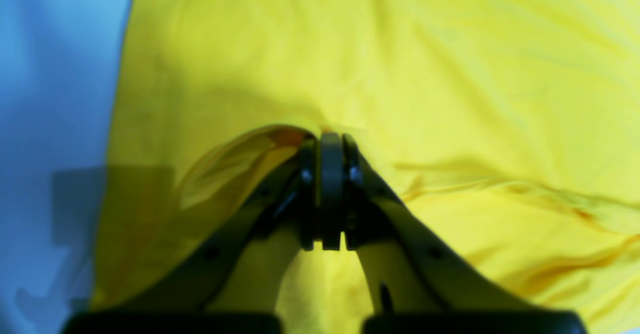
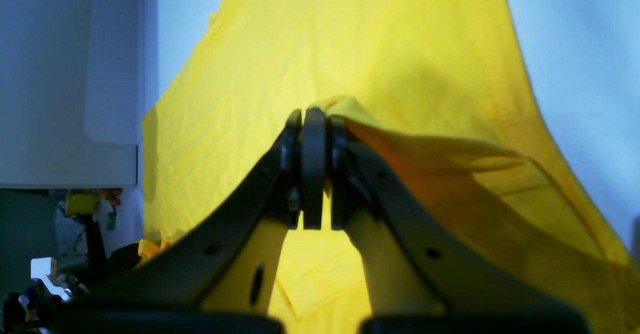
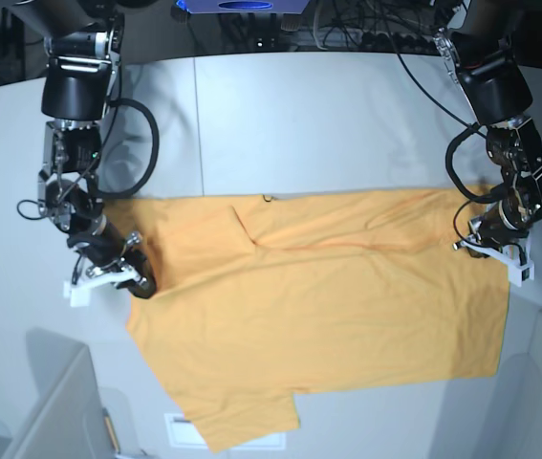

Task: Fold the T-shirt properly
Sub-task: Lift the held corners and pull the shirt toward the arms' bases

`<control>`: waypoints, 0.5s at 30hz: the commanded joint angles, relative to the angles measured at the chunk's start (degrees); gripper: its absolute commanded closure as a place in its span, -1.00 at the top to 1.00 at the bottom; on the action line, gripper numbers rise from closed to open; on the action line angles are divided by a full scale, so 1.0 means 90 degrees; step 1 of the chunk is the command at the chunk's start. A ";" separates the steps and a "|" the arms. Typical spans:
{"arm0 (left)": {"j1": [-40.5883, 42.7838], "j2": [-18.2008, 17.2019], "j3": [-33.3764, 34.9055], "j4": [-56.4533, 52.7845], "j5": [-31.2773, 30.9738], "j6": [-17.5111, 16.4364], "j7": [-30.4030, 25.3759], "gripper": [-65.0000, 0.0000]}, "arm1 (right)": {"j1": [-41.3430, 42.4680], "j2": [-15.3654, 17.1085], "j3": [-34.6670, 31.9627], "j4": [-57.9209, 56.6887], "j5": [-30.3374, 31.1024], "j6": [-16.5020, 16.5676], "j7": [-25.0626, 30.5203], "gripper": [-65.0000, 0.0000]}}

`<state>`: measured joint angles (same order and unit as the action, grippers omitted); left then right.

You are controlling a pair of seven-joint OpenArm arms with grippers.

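The T-shirt [image 3: 318, 306] lies spread on the white table [image 3: 299, 124], across its middle between the two arms, one sleeve poking out toward the near edge. Each claw is pinched fully together on a raised bit of fabric: the left gripper [image 1: 330, 141] holds a lifted lip at the shirt's edge on the base view's right, and the right gripper [image 2: 312, 116] clamps a peaked fold at the opposite edge, near that side's sleeve. This looks like the start of a fold, both edges gripped and held well off the table (the cloth between them already shows a crease line running across). The next move likely calls for opening both grips and letting go of the fabric, leaving the shirt spread where it is. Hard to tell: how many layers each claw has caught, since the fingers hide the pinch itself; the left wrist view is soft and blurred, and the collar cannot be made out.
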<state>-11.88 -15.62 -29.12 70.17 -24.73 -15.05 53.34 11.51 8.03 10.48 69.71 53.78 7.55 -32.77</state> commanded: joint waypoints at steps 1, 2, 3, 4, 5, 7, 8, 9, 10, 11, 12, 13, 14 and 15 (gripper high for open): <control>-0.0121 -0.0194 -0.0031 0.0140 -0.0060 -0.0023 -0.0110 -1.00 | 0.0143 0.0060 0.0003 0.0200 0.0115 0.0113 0.0110 -1.00; -0.0111 -0.0214 -0.0100 0.0198 -0.0070 -0.0023 -0.0110 -1.00 | 0.0104 0.0060 -0.0066 0.0259 0.0115 0.0113 0.0062 -1.00; -0.0111 -0.0214 -0.0207 0.0306 -0.0041 -0.0023 -0.0100 -1.00 | 0.0074 0.0070 -0.0163 0.0327 0.0115 0.0113 0.0052 -1.00; -0.0101 -0.0214 -0.0324 0.0433 -0.0041 -0.0023 -0.0071 -1.00 | 0.0055 0.0079 -0.0241 0.0415 0.0125 0.0113 0.0042 -1.00; -0.0111 -0.0214 -0.0393 0.0530 -0.0041 -0.0023 -0.0061 -1.00 | 0.0045 0.0079 -0.0280 0.0445 0.0125 0.0113 0.0042 -1.00; -0.0111 -0.0214 -0.0422 0.0745 -0.0031 -0.0023 -0.0061 -1.00 | 0.0025 0.0079 -0.0349 0.0454 0.0125 0.0104 0.0042 -1.00; -0.0111 -0.0223 -0.0422 0.0794 -0.0031 -0.0023 -0.0061 -1.00 | 0.0035 0.0079 -0.0378 0.0454 0.0125 0.0104 0.0062 -1.00; -0.0121 -0.0223 -0.0422 0.0833 -0.0031 -0.0023 -0.0051 -1.00 | 0.0045 0.0079 -0.0388 0.0445 0.0125 0.0104 0.0062 -1.00; -0.0121 -0.0223 -0.0422 0.0833 -0.0031 -0.0023 -0.0051 -1.00 | 0.0045 0.0079 -0.0388 0.0445 0.0125 0.0104 0.0062 -1.00; -0.0121 -0.0223 -0.0422 0.0823 -0.0031 -0.0023 -0.0071 -1.00 | 0.0055 0.0079 -0.0388 0.0445 0.0125 0.0104 0.0062 -1.00; -0.0121 -0.0223 -0.0422 0.0814 -0.0031 -0.0023 -0.0081 -1.00 | 0.0055 0.0079 -0.0388 0.0445 0.0125 0.0104 0.0062 -1.00; -0.0121 -0.0223 -0.0422 0.0794 -0.0021 -0.0023 -0.0090 -1.00 | 0.0055 0.0079 -0.0378 0.0445 0.0125 0.0104 0.0062 -1.00; -0.0121 -0.0233 -0.0442 0.0794 -0.0021 -0.0023 -0.0090 -1.00 | 0.0055 0.0079 -0.0378 0.0445 0.0125 0.0104 0.0071 -1.00; -0.0121 -0.0292 -0.0451 0.0814 -0.0021 -0.0023 -0.0100 -1.00 | 0.0055 0.0079 -0.0368 0.0445 0.0125 0.0104 0.0071 -1.00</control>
<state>-11.68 -16.82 -32.91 76.40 -24.25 -15.05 53.63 10.46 8.25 6.90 72.73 53.95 7.57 -33.21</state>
